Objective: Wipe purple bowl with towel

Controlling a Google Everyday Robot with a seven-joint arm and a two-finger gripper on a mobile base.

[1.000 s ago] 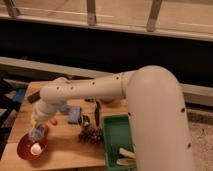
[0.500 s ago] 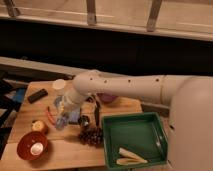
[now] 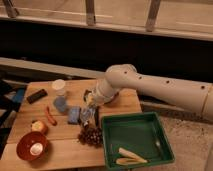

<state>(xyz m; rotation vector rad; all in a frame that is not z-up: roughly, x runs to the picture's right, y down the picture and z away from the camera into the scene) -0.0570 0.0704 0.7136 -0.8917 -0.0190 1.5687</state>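
Claw pressed together on the towel (cloth dangling well above the bench). The purple bowl sits just beside it, rightward and farther back, half hidden by the wrist. A short shift should reach it. Wooden top, dim room.

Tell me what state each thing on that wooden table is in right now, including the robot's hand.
Small pale blue-grey wrinkled towel: bunched up, gripped.
Gripper: over the middle of the wooden table, fingers shut on that towel.
Round dark purple bowl: mostly hidden behind the arm.
Reddish-brown bowl: upright, holding a white lump.
Green plastic tray: holds pale yellow pieces at its front.
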